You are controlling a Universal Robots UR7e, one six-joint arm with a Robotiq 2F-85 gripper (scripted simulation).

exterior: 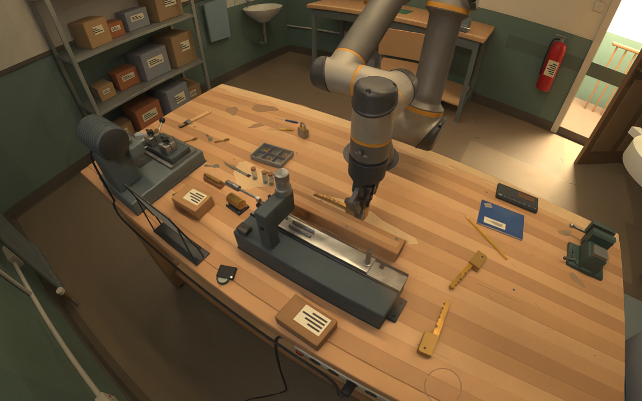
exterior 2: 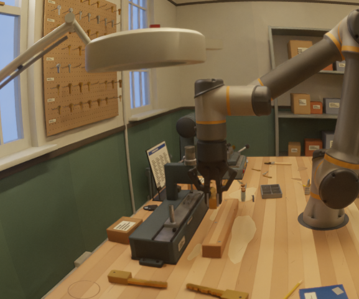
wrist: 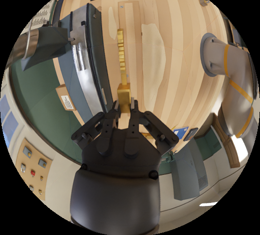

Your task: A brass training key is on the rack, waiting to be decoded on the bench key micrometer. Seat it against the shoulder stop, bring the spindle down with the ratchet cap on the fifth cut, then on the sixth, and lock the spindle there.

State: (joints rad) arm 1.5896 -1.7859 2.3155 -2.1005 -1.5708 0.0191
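The brass key's bow is partly hidden between my fingers. I hold the brass training key (exterior: 331,200) (wrist: 122,69) by its bow in my closed gripper (exterior: 358,211) (exterior 2: 214,195) (wrist: 125,106). Its notched blade points toward the spindle end of the bench. I carry it just above the long wooden rack (exterior: 351,231) (exterior 2: 222,226). The key micrometer (exterior: 316,253) (exterior 2: 170,222) sits beside the rack, nearer the bench's window edge. Its steel bed carries a small upright stop pin (exterior: 369,256) at one end. Its spindle tower with the ratchet cap (exterior: 281,177) (exterior 2: 189,152) stands at the other end.
Behind the work stand a key-cutting machine (exterior: 134,157) and shelves of boxes (exterior: 134,60). Two other brass keys (exterior: 467,269) (exterior: 433,330) lie loose near the bench's front. A small vise (exterior: 588,249), a blue notebook (exterior: 501,219), a parts tray (exterior: 272,155) and labelled boxes (exterior: 306,321) are spread around.
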